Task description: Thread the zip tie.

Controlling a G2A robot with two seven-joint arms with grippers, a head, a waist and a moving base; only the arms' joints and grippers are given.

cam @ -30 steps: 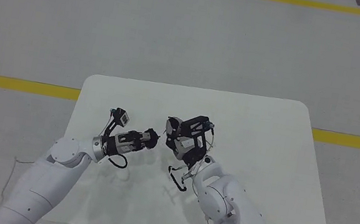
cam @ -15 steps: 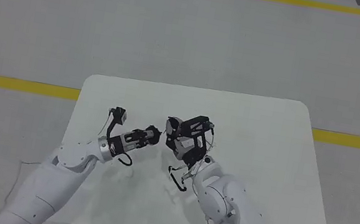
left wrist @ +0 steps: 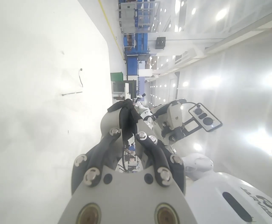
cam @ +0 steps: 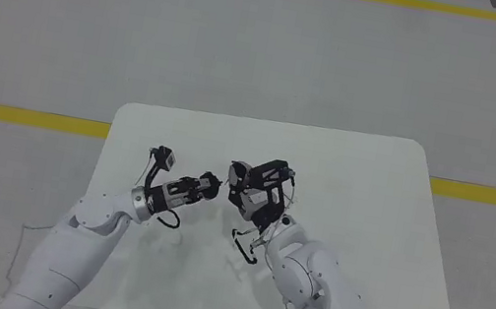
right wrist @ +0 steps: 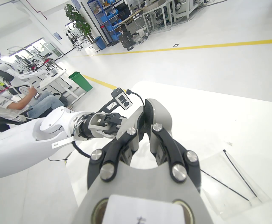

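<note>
Two black zip ties [cam: 243, 246] lie loose on the white table [cam: 370, 196] under my right forearm. In the right wrist view they [right wrist: 239, 174] rest on a clear plastic sheet [right wrist: 214, 163], and in the left wrist view they [left wrist: 80, 79] lie apart on the tabletop. My left gripper [cam: 211, 186] [left wrist: 125, 106] hangs above the table's middle, its black pads pressed together. My right gripper [cam: 235, 185] [right wrist: 145, 109] faces it a short gap away, also shut. I see no tie between my left fingers, but my right ones hold another black one.
The table has rounded corners and bare room to the right and at the back. A black cable [cam: 166, 221] loops by my left wrist. A yellow floor line [cam: 15, 115] runs behind the table.
My left arm's elbow and forearm have shifted slightly, nudging its gripper a touch towards the right one. The right arm and the zip ties have stayed put.
</note>
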